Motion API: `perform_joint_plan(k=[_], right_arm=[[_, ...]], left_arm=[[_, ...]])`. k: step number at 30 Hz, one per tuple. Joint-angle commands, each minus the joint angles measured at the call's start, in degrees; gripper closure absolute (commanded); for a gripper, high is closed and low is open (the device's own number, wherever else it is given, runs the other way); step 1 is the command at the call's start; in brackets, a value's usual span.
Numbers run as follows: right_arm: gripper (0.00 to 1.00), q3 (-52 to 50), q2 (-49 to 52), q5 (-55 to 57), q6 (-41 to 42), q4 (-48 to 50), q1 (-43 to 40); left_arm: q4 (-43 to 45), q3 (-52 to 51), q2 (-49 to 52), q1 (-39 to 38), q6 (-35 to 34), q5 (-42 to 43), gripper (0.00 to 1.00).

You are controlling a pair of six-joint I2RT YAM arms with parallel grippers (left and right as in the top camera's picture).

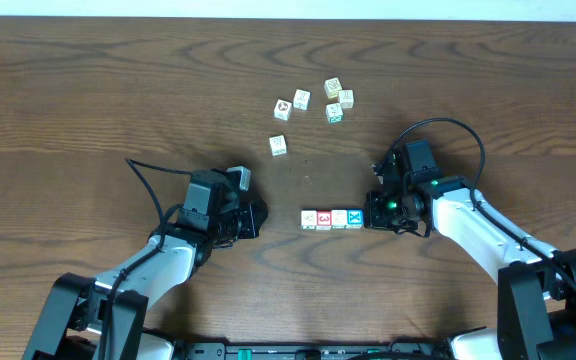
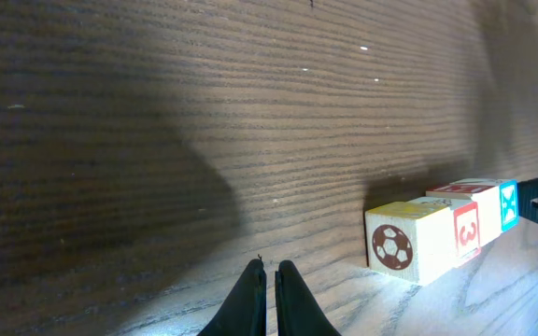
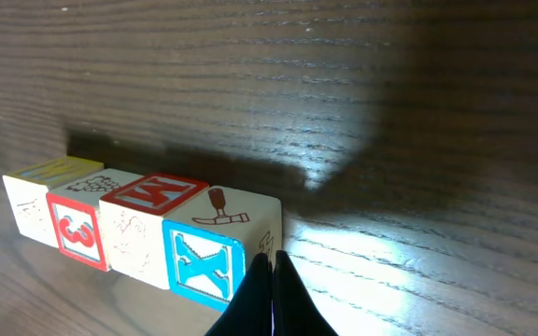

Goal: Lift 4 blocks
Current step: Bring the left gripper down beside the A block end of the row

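Four sharp-edged, printed wooden blocks (image 1: 332, 218) sit flush in a row on the grained bench (image 1: 118, 90). My right jaws are closed, just beside the blue-faced end. My left jaws are closed, with bare bench between them and the row.

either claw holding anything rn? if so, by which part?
Nothing held. Both claws are shut, empty. The right claw points at the blue block ending the row of blocks, contact unclear; the left claw is clear of the other end.
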Motion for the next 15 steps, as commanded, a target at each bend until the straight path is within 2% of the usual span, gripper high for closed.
perform_joint_plan(k=[1, 10, 15], right_arm=[[0.99, -0.26, 0.28, -2.34, 0.79, -0.02, 0.55], [0.99, -0.26, 0.28, -3.02, 0.76, -0.07, 0.55], [0.99, -0.28, 0.28, 2.05, 0.76, -0.74, 0.55]], left_arm=[[0.13, 0.63, 0.52, -0.15, -0.44, 0.74, 0.93], [1.66, 0.63, 0.55, -2.03, -0.42, 0.68, 0.93], [2.03, 0.63, 0.55, -2.38, -0.42, 0.5, 0.93]])
